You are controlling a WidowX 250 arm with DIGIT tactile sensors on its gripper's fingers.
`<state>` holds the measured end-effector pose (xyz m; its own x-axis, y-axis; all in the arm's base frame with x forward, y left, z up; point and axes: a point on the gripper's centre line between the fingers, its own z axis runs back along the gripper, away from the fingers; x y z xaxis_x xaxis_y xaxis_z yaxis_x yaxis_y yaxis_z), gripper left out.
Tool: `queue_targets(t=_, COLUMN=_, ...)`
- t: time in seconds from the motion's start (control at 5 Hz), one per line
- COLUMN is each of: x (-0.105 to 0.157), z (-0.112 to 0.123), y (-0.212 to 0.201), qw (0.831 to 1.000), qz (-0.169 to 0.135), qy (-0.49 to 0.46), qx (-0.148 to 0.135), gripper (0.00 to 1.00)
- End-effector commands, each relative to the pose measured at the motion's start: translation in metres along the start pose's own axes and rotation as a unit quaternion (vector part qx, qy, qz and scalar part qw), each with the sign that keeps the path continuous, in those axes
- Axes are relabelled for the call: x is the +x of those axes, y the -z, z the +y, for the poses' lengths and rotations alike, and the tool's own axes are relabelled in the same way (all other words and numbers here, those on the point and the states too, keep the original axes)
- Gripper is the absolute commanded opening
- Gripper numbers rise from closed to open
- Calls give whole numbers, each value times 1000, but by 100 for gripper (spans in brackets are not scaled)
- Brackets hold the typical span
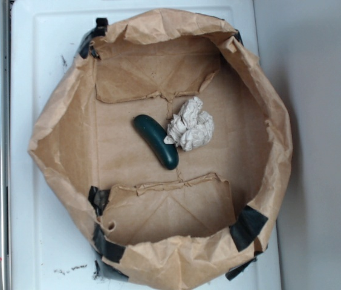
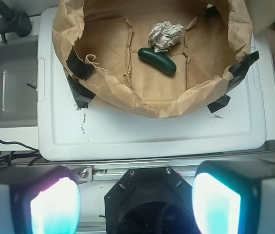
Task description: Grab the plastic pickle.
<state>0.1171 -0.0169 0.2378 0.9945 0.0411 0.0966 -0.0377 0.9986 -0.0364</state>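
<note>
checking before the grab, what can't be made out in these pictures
- Gripper: absent from the exterior view; in the wrist view its fingers are blurred and cut by the bottom edge.
- Pickle: whether it touches the paper wad or only lies beside it.
- Bag: its near wall hides the floor behind it, wrist view.

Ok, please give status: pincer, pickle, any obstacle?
Pincer open, empty, outside the bag. Pickle on bag floor. Paper wad touching its side.

The plastic pickle [image 1: 156, 141] is laid inside the paper bag [image 1: 55, 139], at its floor's middle. The paper wad [image 1: 190, 124] is set touching the pickle's right side.
</note>
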Motion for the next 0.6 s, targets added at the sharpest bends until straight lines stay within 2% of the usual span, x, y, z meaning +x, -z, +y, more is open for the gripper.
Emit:
queue_targets(t=0.0, x=0, z=0, y=0, qw=1000, qz=0, qy=0, qx=0, gripper=100)
queue_targets(t=0.2, x=51, z=18, y=-1, qw=1000, qz=-5, qy=2, qx=-30, gripper=100)
queue_targets(t=0.4, x=100, z=25, y=-1, qw=999, qz=-3, qy=37, qx=-38, gripper=100)
